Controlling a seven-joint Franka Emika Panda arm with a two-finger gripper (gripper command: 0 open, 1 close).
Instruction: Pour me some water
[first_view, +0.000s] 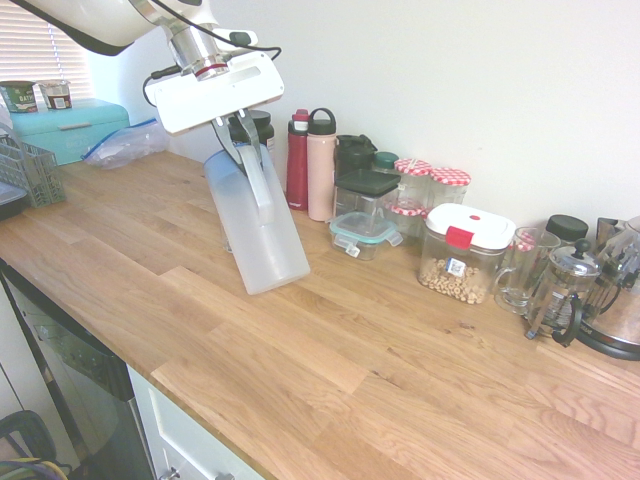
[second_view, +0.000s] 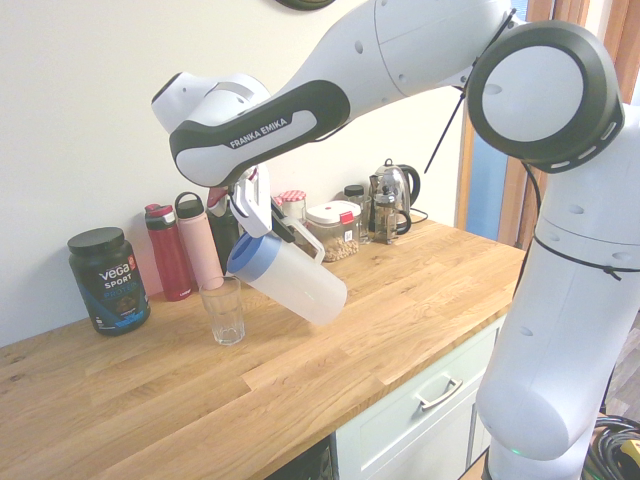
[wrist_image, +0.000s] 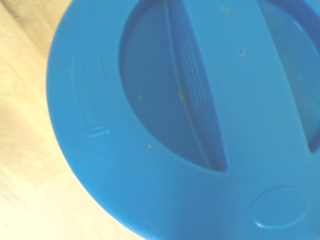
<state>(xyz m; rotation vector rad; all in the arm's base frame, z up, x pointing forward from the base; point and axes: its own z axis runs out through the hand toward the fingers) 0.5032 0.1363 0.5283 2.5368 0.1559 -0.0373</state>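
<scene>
A translucent white pitcher (second_view: 300, 283) with a blue lid (second_view: 252, 255) hangs tilted over the wooden counter (second_view: 150, 400), lid end highest. My gripper (second_view: 258, 212) is shut on its handle from above. The lid's edge sits just over the rim of an empty clear glass (second_view: 223, 311) standing on the counter. In the first exterior view the pitcher (first_view: 258, 225) leans with its base toward the camera, under the gripper (first_view: 243, 150), and hides the glass. The blue lid (wrist_image: 190, 120) fills the wrist view. I see no water running.
A red bottle (first_view: 297, 162) and a pink bottle (first_view: 321, 168) stand by the wall behind the pitcher, with a black Vega tub (second_view: 108, 280) beside them. Food containers (first_view: 467, 252), a French press (first_view: 560, 290) and a kettle (second_view: 392, 200) line the wall. A dish rack (first_view: 30, 172) stands at the counter's end.
</scene>
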